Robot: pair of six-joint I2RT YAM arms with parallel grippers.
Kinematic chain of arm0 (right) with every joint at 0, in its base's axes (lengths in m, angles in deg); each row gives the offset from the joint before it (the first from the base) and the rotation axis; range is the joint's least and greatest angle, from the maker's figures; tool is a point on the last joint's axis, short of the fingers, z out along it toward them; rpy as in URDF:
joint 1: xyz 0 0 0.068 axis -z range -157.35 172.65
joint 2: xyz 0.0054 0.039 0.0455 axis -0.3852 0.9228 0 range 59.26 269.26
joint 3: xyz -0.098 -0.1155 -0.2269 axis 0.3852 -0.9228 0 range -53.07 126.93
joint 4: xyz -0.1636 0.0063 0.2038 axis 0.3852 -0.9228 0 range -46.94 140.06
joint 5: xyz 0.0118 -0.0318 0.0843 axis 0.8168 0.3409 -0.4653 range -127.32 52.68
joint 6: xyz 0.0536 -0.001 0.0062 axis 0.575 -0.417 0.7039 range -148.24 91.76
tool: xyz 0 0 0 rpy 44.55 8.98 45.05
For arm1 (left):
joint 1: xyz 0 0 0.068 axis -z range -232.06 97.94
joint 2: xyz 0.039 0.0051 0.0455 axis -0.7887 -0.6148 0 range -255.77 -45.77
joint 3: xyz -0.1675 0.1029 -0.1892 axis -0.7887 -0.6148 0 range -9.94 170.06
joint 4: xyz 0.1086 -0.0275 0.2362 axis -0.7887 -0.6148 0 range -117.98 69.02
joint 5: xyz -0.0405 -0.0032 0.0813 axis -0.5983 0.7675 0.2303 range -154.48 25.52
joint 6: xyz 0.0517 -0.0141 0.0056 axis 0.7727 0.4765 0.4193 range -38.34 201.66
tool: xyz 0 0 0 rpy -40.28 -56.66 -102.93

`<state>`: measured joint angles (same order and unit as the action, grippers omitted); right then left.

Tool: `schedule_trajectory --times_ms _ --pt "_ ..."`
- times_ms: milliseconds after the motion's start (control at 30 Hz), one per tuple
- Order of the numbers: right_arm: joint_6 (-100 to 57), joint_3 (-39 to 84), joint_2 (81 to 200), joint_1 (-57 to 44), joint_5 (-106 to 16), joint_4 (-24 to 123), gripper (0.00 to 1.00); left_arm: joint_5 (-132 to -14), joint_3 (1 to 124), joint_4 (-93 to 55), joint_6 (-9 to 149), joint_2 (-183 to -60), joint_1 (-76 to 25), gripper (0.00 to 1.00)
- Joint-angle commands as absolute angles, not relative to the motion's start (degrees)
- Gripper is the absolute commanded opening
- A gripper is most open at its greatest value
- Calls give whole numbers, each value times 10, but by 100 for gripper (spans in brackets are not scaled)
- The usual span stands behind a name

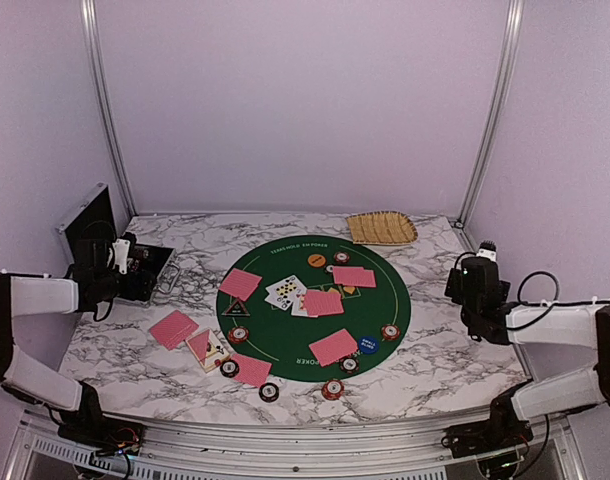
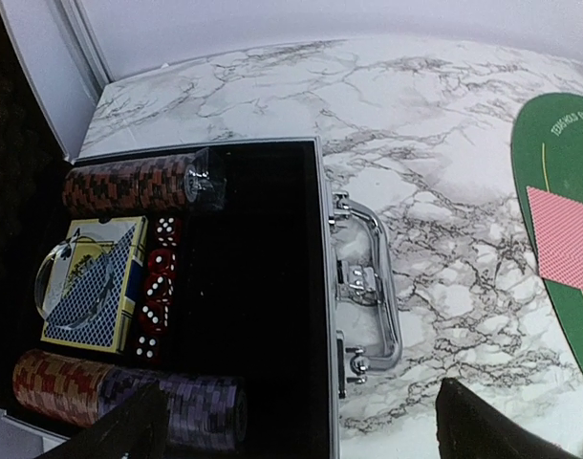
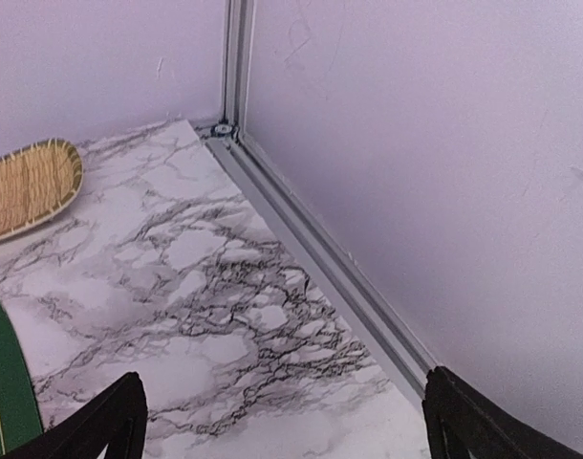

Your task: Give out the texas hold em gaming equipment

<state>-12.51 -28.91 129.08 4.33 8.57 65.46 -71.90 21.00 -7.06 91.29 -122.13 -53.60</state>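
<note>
Red-backed cards (image 1: pixel 333 347) and striped chips (image 1: pixel 332 389) dot the green mat (image 1: pixel 390 295) and near worktop (image 1: pixel 445 360) while the left claw (image 2: pixel 301 432), over the open case (image 2: pixel 272 287), and right claw (image 3: pixel 296 421), by the wall (image 3: pixel 416 143), gape empty, and a low sweep inward could scatter them.

White marble-pattern tabletop (image 1: pixel 455 350) with grey veins, pale lilac walls (image 1: pixel 305 100) behind and at both sides, silver metal frame posts (image 1: pixel 105 105) at far corners, metal rail (image 3: pixel 320 258) along right edge, even light.

Soft even light, slightly grainy.
</note>
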Motion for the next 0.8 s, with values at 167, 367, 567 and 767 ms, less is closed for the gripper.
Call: schedule_trajectory --times_ms 167,367,567,767 --pt "-372 -413 1362 70 103 1205 99 -727 127 270 835 -1272 -556 99" --pt "-360 -449 1411 92 15 1316 99 -714 74 431 821 -1303 -557 99" --pt "-373 -460 1479 118 -93 1404 99 -697 39 524 799 -1338 -557 99" --pt "-373 -464 1530 138 -154 1450 99 -691 46 517 799 -1342 -556 99"
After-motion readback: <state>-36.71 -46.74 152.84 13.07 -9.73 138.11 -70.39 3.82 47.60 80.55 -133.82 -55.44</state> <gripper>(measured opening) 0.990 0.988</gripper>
